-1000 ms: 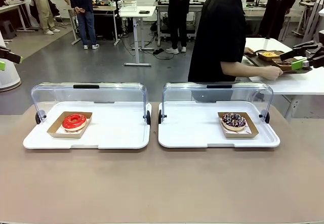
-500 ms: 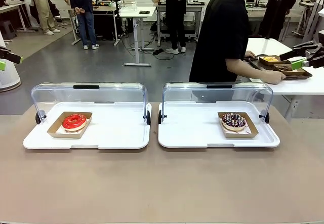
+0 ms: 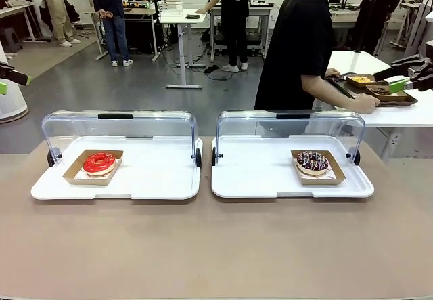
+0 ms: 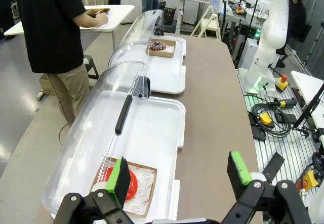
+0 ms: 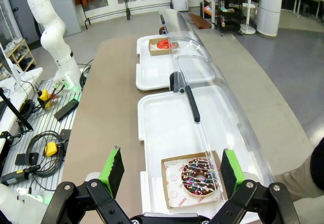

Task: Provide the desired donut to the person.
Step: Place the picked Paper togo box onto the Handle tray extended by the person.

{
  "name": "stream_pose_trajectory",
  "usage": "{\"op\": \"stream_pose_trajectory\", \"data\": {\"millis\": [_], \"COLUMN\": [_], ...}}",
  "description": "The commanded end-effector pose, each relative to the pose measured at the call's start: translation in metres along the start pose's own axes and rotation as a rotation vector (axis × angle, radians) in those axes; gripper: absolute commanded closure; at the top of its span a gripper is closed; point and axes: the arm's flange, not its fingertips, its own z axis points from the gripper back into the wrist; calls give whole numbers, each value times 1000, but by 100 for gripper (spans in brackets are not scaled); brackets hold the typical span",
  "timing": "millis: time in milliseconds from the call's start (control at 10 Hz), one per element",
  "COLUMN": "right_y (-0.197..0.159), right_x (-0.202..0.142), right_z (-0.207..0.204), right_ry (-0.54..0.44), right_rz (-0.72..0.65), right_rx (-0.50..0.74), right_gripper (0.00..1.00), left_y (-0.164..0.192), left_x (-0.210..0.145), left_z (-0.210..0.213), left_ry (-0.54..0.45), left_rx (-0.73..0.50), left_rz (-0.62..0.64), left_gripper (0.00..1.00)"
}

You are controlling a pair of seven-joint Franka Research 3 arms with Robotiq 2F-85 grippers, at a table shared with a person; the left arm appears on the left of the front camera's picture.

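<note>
Front view shows 2 white trays under raised clear lids: the red donut (image 3: 99, 162) sits at 9 o'clock, the chocolate sprinkled donut (image 3: 312, 162) at 3 o'clock, each in a cardboard boat, probably so it can be lifted without touching the icing. The person (image 3: 298, 43) stands at 1 o'clock, turned aside to a side table, so no choice can be read yet. Both the left gripper (image 4: 179, 176) and right gripper (image 5: 169, 171) hang wide and empty above their own donuts.
</note>
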Motion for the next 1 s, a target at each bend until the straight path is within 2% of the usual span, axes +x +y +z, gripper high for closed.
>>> {"op": "stream_pose_trajectory", "data": {"millis": [0, 900], "right_y": [0, 0], "right_x": [2, 2], "right_z": [-1, -1], "right_ry": [1, 1], "right_rz": [-5, -5], "right_rx": [-3, -3], "right_gripper": [0, 0], "left_y": [0, 0], "left_x": [0, 0], "left_z": [1, 1], "left_ry": [-2, -2], "left_rx": [0, 0], "left_rz": [0, 0], "left_gripper": [0, 0]}}
